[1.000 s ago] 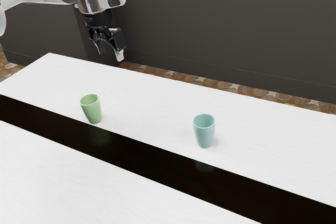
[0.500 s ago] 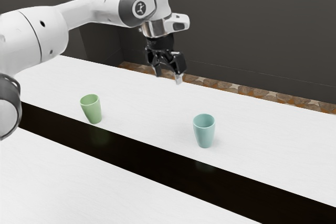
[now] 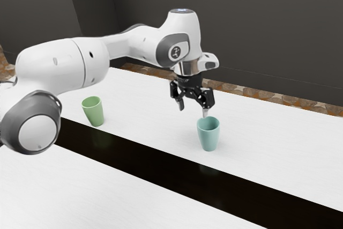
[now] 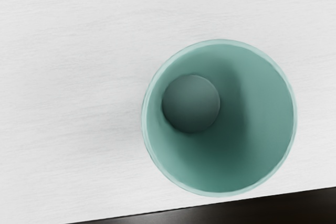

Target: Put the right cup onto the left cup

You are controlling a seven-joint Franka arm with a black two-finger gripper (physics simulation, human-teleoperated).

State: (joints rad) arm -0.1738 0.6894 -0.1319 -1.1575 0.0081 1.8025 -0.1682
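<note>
Fingers spread — near teal cup — green cup farther off.

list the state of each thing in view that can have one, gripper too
gripper: open, fingers apart, holding nothing
teal cup: upright on the table, mouth up, empty inside
green cup: upright on the table, mouth up, apart from the teal cup, its inner bottom hidden
</note>
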